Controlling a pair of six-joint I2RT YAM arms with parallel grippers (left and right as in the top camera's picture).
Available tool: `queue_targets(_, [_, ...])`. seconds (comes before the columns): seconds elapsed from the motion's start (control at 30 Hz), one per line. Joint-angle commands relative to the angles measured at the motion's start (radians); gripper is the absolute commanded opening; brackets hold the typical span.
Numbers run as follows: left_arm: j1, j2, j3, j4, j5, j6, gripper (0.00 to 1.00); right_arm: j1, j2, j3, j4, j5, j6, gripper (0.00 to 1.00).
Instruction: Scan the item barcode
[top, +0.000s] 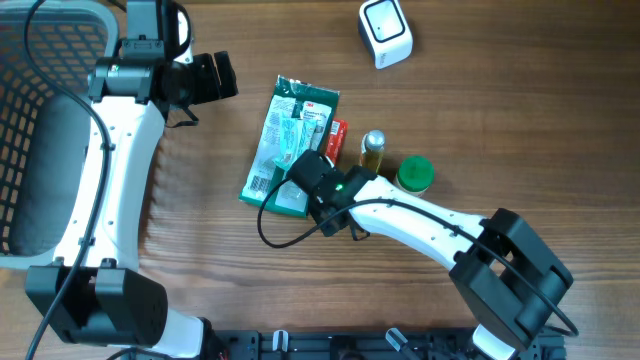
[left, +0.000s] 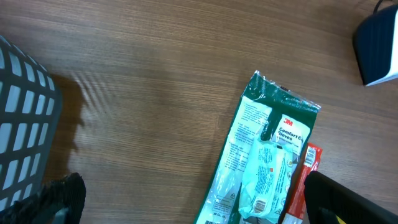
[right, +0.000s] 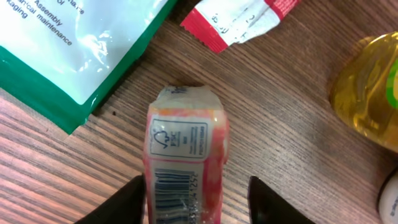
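A pink packet (right: 185, 162) with its barcode facing up lies on the wood between the fingers of my right gripper (right: 196, 196). The left finger (right: 127, 202) is against its edge and the right finger (right: 268, 202) stands apart from it, so the jaws are open. From overhead that gripper (top: 310, 176) covers the packet, low over the end of a green 3M package (top: 290, 140). The white scanner (top: 385, 33) sits at the far edge. My left gripper (top: 215, 78) hovers wide open above the table, holding nothing.
A red sachet (top: 337, 140), a small bottle of yellow liquid (top: 372, 148) and a green-capped jar (top: 414, 175) sit right of the green package. A dark mesh basket (top: 40, 130) fills the left side. The right arm's cable (top: 275, 235) loops over the table.
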Motion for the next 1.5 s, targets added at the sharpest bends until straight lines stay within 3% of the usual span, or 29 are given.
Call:
queue_targets(0.0, [0.005, 0.006, 0.001, 0.002, 0.008, 0.011, 1.00, 0.000, -0.043, 0.071, -0.019, 0.024, -0.022, 0.62])
queue_targets(0.23, [0.005, 0.006, 0.001, 0.002, 0.008, 0.011, 1.00, -0.026, -0.160, 0.315, -0.217, 0.137, 0.074, 0.74])
queue_targets(0.4, [0.005, 0.006, 0.001, 0.002, 0.008, 0.011, 1.00, -0.164, -0.265, 0.349, -0.342, 0.135, 0.207, 0.80])
queue_targets(0.5, [0.005, 0.006, 0.001, 0.002, 0.008, 0.011, 1.00, -0.291, -0.307, 0.349, -0.422, 0.117, 0.269, 0.98])
queue_targets(0.53, [0.005, 0.006, 0.001, 0.002, 0.008, 0.011, 1.00, -0.318, -0.311, 0.349, -0.437, 0.109, 0.273, 0.99])
queue_targets(0.77, [0.005, 0.006, 0.001, 0.002, 0.008, 0.011, 1.00, -0.557, -0.304, 0.295, -0.480, -0.094, 0.270, 1.00])
queue_targets(1.47, [0.005, 0.006, 0.001, 0.002, 0.008, 0.011, 1.00, -0.567, -0.284, -0.014, -0.204, -0.172, 0.408, 0.99])
